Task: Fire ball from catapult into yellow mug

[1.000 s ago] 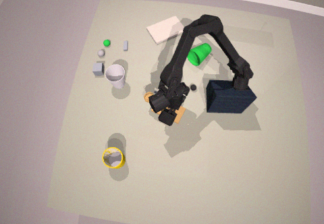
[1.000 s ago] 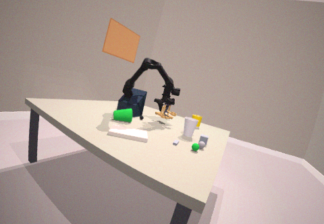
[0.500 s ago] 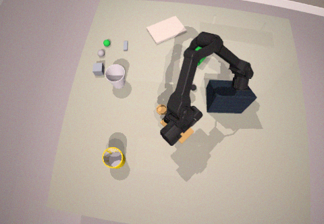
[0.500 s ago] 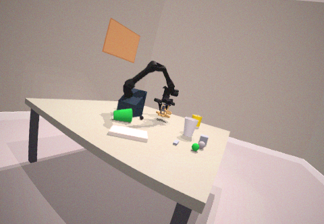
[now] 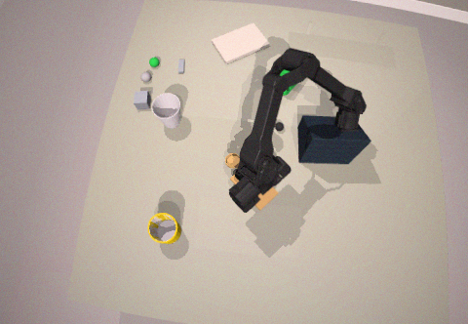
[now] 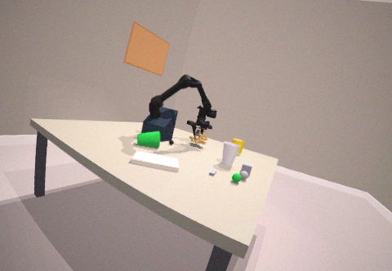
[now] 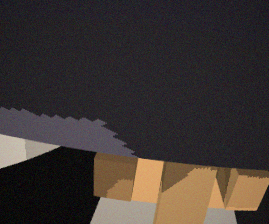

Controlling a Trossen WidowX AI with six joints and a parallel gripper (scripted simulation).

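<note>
The orange-tan catapult (image 5: pixel 267 199) (image 6: pixel 198 139) (image 7: pixel 182 200) is between the fingers of my gripper (image 5: pixel 256 179) (image 6: pixel 199 133), which is shut on it and holds it a little above the table. The arm hides much of it in the top view; its round cup end sticks out to the left. The yellow mug (image 5: pixel 164 228) (image 6: pixel 238 144) stands upright, to the left of and below the gripper in the top view. A small dark ball (image 5: pixel 279 126) (image 6: pixel 171 142) lies near the arm's base. A green ball (image 5: pixel 154 61) (image 6: pixel 236 177) and a grey ball (image 5: pixel 146 76) (image 6: pixel 244 175) lie far from the gripper.
A white cup (image 5: pixel 167 109) (image 6: pixel 229 154) stands near a grey block (image 5: pixel 141 100) (image 6: pixel 246 168). A small grey bar (image 5: pixel 181 65) (image 6: pixel 212 172), a pale slab (image 5: pixel 240 43) (image 6: pixel 155 162) and a green cup (image 5: pixel 290 88) (image 6: pixel 149 139) lie on the table. The dark base block (image 5: pixel 331 143) (image 6: pixel 160 126) carries the arm.
</note>
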